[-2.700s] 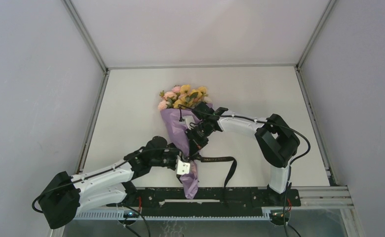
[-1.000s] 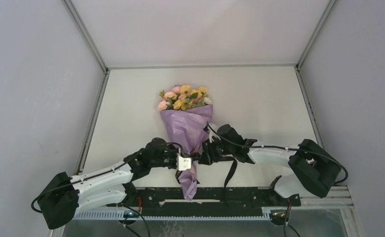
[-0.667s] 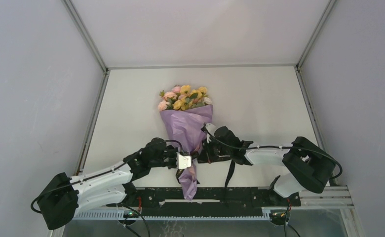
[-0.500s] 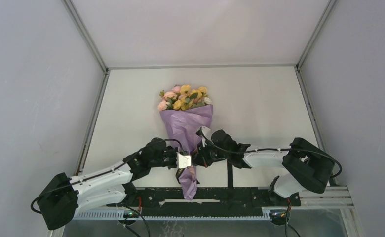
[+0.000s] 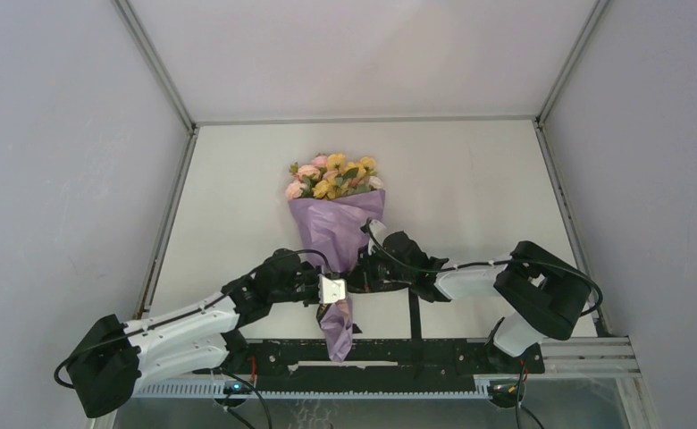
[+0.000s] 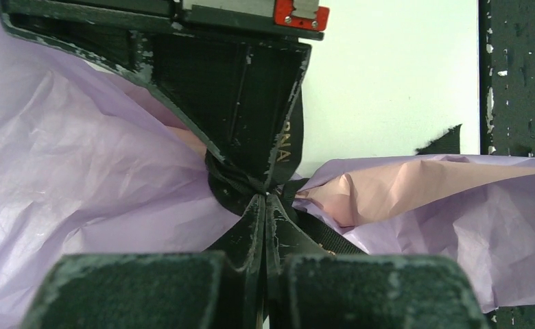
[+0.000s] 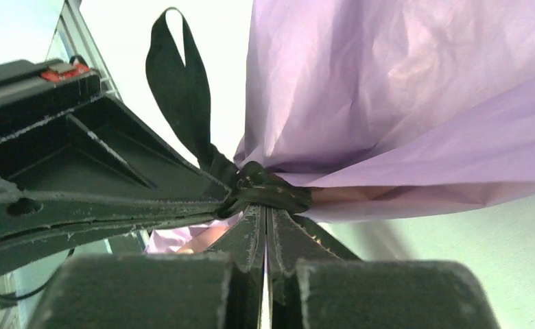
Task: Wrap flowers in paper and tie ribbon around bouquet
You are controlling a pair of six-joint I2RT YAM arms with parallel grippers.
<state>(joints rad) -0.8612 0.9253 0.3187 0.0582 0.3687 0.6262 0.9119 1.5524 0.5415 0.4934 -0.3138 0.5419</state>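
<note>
Your left hand [image 6: 265, 200] is closed tight, its tips pinching the narrow black ribbon [image 6: 286, 147] with faint light lettering, right at the knot on the neck of the wrap. Your right hand [image 7: 265, 207] is closed as well, clamped on the same knot from the opposite side. The two hands meet tip to tip there, with no gap between them. One ribbon loop stands up beside the knot, and a loose tail runs straight down to the near edge.

The lilac-and-bloom bouquet [image 5: 336, 228] lies mid-worktop with its blooms pointing to the far edge. Bare white worktop [image 5: 470, 179] stretches wide on both sides and beyond the blooms. The pinched tail of the wrap hangs over the near edge onto the black metal rail [image 5: 416, 350].

The crinkled lilac-purple paper [image 5: 327, 234] forms a cone holding the pink, yellow-orange and white flowers [image 5: 331, 176], which stick out of its wide mouth.

A second ago your right hand stood partly open just right of the neck; it has since come in and shut, and the bouquet has not moved.
</note>
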